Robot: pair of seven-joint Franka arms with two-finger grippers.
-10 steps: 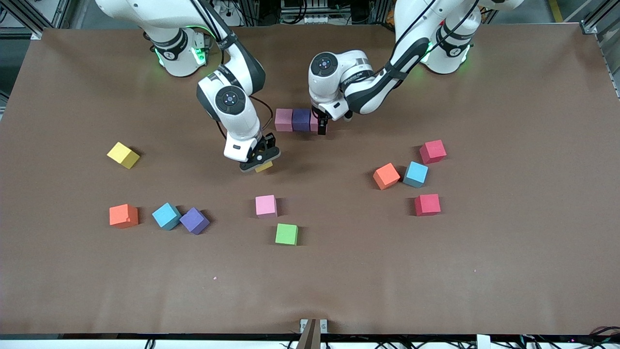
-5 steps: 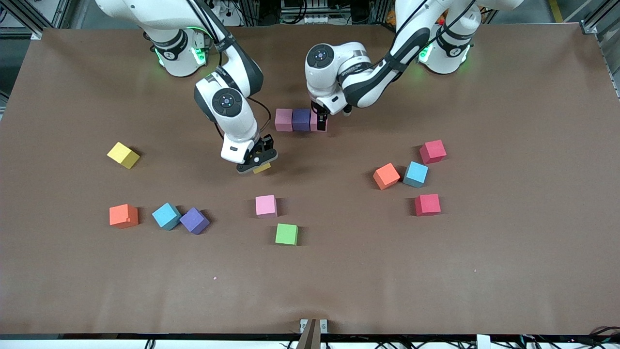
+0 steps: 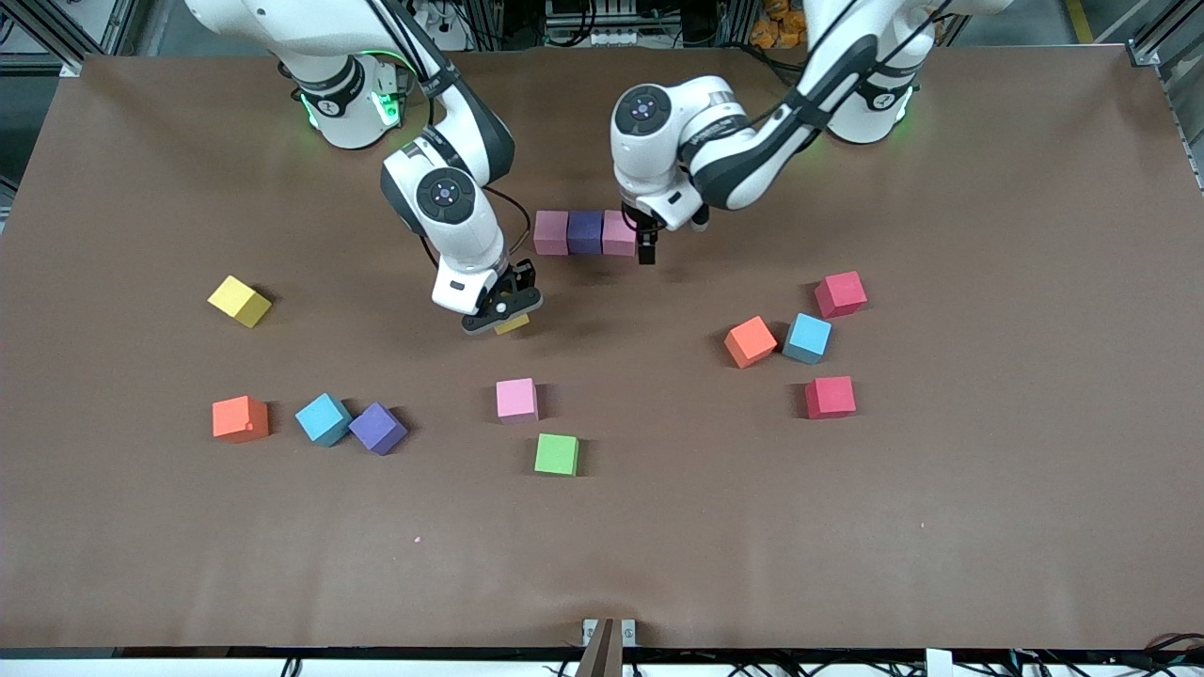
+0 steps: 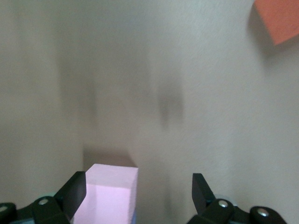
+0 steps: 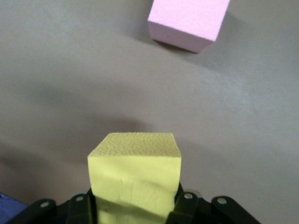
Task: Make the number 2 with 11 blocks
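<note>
Clamping a yellow block, the right gripper hangs over bare table near the middle, its fingers pressed on the cube's sides. The left gripper hovers just beside the pink end block of a three-cube row — pink, purple, pink — with fingers spread wide and holding nothing. Loose cubes lie in two clusters with open table around them: orange, light blue and two red toward the left arm's end; a second yellow, orange, light blue and purple toward the right arm's end. A pink cube and a green cube sit mid-table — everything nearer the front camera is free. No readable writing shows.
</note>
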